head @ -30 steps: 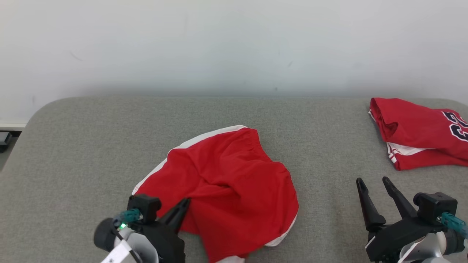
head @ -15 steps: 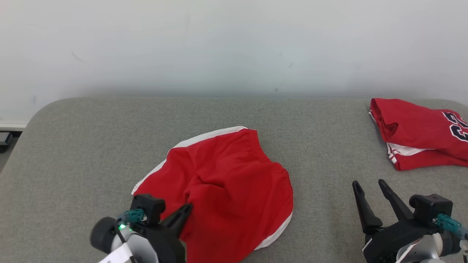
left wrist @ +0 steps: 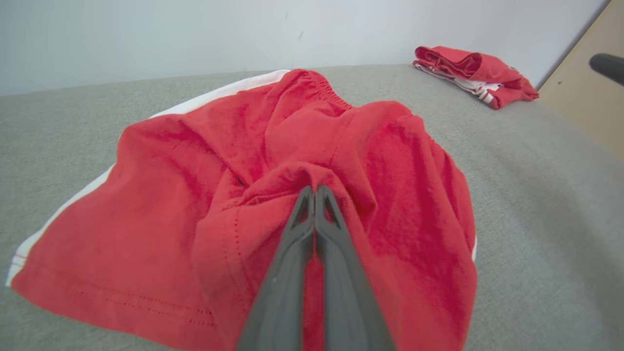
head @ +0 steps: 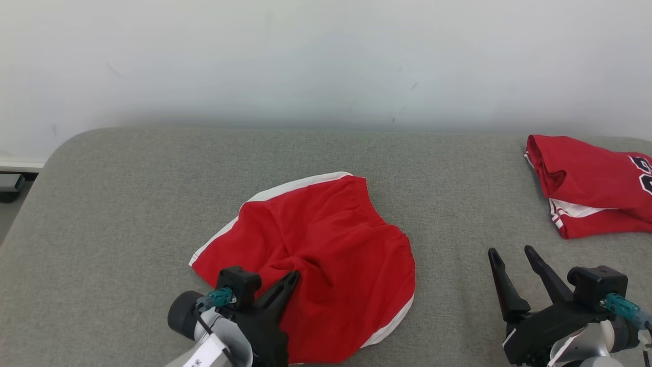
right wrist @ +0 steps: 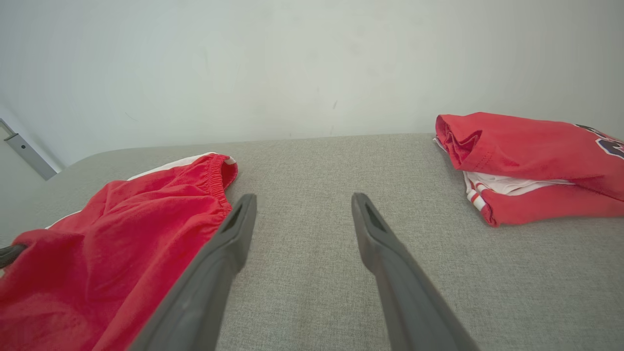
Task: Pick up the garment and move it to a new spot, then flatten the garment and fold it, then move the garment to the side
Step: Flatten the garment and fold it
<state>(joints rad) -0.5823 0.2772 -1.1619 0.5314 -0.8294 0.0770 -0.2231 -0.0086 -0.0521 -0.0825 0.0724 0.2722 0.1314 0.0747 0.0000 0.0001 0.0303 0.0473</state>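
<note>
1. Pinching a bunched fold of the red shorts (head: 326, 239), the left gripper (head: 294, 278) is clamped on cloth — shorts lie centre-near on the grey table (head: 127, 204).
2. Right gripper (head: 510, 251) hangs wide, empty, near right.
3. A thin pinch may slip on lifting — shorts drop crumpled.

1. Left pincer (head: 294, 277): long, dark, tapered fingers (left wrist: 280, 292); black boxy housing (head: 238, 283); teal plug (head: 220, 296).
2. White printed tag (head: 202, 355) on its pale wrist.
3. Right pincer (head: 510, 252): matching dark fingers, black box (head: 597, 283), teal connector (head: 619, 306).
</note>
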